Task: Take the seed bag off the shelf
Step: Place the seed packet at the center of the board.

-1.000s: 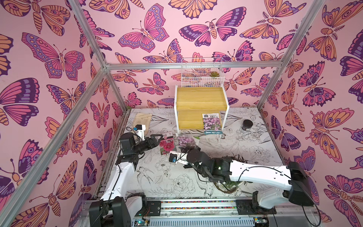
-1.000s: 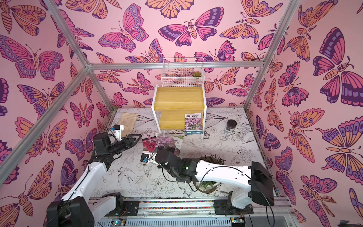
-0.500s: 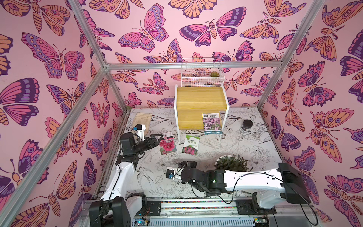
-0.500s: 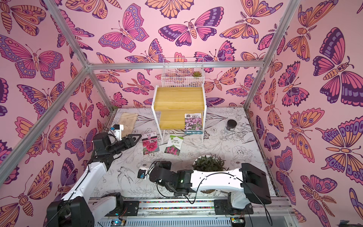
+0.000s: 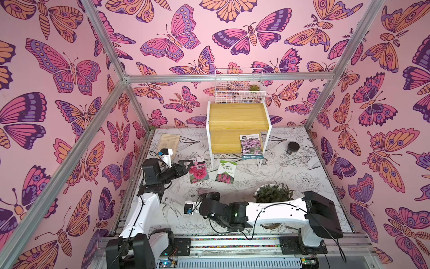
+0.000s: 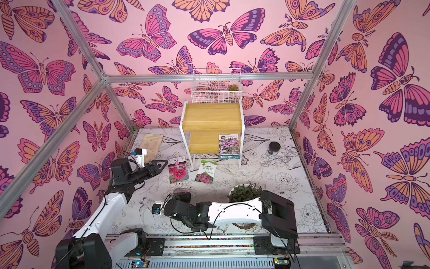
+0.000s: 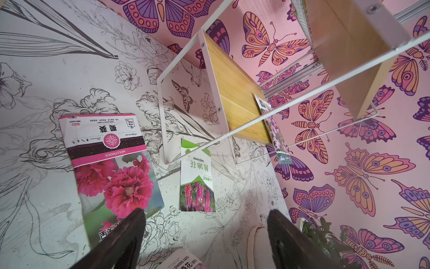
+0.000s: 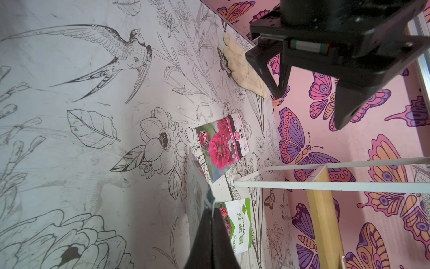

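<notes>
1. Seed bag (image 5: 251,146), purple flowers on the front: it lies on the lower step of the shelf (image 5: 232,116), at the end nearer the black jar (image 5: 293,147), with its bottom edge hanging past the front lip. It sits the same way in both top views (image 6: 229,146).
2. Room, top views: pink butterfly walls (image 5: 186,35), aluminium posts (image 5: 104,32), white mat (image 5: 290,181) with black line-drawn flowers and birds. The shelf stands at the back, with the wire basket (image 5: 239,96) just behind it and higher up.
3. On the mat: hollyhock packet (image 5: 199,171) and green packet (image 5: 226,172) lie flat in front of the shelf, near each other but apart. Tan cloth (image 5: 168,142) is in the back corner, potted plant (image 5: 273,193) beside my right arm.
4. My left gripper (image 5: 189,165) is just beside the hollyhock packet. My right gripper (image 5: 206,194) is near the front, well apart from the shelf.
5. Left wrist: my left fingers (image 7: 121,242) are spread wide over the mat. The seed bag (image 7: 274,130) shows edge-on on the lower step.
6. Right wrist: my right fingers (image 8: 211,233) are pressed together, pinching the edge of a spare packet (image 8: 197,186). I cannot tell if it touches the mat.
</notes>
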### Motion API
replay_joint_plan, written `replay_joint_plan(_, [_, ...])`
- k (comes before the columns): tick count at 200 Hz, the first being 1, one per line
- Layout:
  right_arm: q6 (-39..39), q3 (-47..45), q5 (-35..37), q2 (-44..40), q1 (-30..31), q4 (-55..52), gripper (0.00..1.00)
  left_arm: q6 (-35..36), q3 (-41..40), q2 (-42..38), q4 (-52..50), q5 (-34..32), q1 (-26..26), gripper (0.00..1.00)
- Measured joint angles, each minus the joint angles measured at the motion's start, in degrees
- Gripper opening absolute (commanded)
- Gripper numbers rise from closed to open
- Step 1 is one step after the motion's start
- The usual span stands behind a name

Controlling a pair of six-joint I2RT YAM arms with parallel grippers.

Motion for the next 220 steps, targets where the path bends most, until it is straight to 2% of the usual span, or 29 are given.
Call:
replay_joint_plan(32, [4.66,-0.28,-4.57,-0.07,0.42,-0.26,0.0,-0.07,0.0,0.33,0.26,0.0,0.0,0.85])
replay_joint_plan(44, [6.64,-1.05,-7.3,-0.09,0.46,0.31,0.06,-0.09,0.0,0.74,0.48,0.02,0.0,0.85])
replay_joint_plan(67, [10.1,-2.34,-11.41,0.52,0.48,0.85,0.1,-0.11,0.0,1.14,0.48,0.02,0.0,0.85])
replay_joint_plan(85, [12.11,-2.54,-13.55,2.4,0.48,1.79,0.25,-0.13,-0.07,1.14,0.83,0.02,0.0,0.85])
replay_joint_plan(127, [15.63,-4.39,-18.03,4.94,0.5,2.95,0.39,-0.33,-0.07,1.14,1.31,0.02,0.0,0.85])
replay_joint_plan(158, [17.38,-4.55,-20.11,4.74,0.5,3.23,0.74,-0.39,-0.07,1.14,1.33,0.02,0.0,0.85])
replay_joint_plan(192, [17.16,-5.92,-21.0,-0.37,0.13,1.55,0.75,-0.57,-0.07,1.2,1.33,0.04,0.0,0.85])
replay_joint_plan(220, [10.95,-5.97,-12.22,-12.81,-3.5,-2.82,0.73,-0.63,-0.07,1.2,1.36,0.07,0.0,0.86])
